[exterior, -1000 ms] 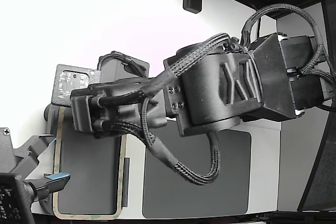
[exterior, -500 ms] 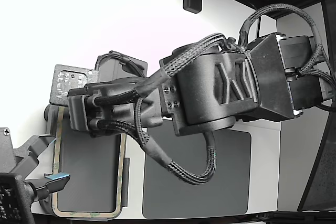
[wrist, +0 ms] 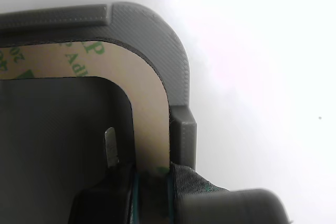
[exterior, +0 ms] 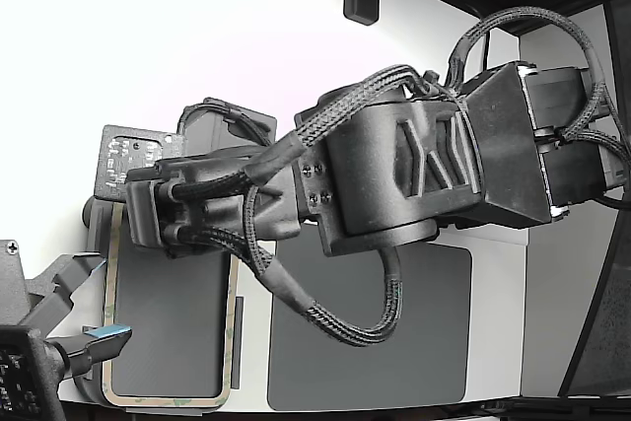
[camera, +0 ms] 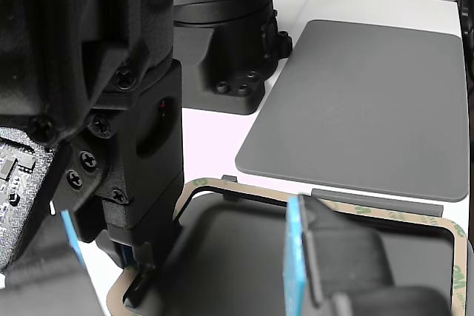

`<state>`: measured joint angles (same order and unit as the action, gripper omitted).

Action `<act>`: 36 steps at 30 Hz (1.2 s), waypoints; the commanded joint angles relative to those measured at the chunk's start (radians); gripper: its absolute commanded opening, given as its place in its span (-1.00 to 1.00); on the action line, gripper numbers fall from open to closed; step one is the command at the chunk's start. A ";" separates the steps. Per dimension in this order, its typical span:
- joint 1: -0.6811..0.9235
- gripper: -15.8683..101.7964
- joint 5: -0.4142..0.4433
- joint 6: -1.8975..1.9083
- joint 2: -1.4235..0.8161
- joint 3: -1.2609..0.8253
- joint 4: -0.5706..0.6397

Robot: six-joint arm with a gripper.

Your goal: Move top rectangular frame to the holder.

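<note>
In the exterior view, the black arm reaches across a white table toward that view's left, where the top rectangular frame, a thin cream-tan ring, lies over the holder; a dark grey mat lies just to its right. The gripper itself is hidden behind the wrist housing here. In the wrist view, the gripper has its fingers pinched on one side of the frame, near a rounded corner, green lettering showing on the tan strip, the holder's grey raised edge just outside it. In the other view, the gripper meets the frame's corner; the frame sits on the holder beside the mat.
</note>
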<state>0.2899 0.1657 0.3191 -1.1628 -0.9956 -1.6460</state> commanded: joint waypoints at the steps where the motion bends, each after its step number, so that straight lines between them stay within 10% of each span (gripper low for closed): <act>1: -0.015 -0.90 0.000 0.002 -0.020 0.026 -0.009; 28: -0.017 -0.90 -0.002 -0.005 0.009 0.041 -0.005; 36: -0.017 0.22 -0.017 -0.060 0.023 0.067 -0.005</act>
<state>0.2884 0.1503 0.2684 -1.1183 -0.9572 -1.6460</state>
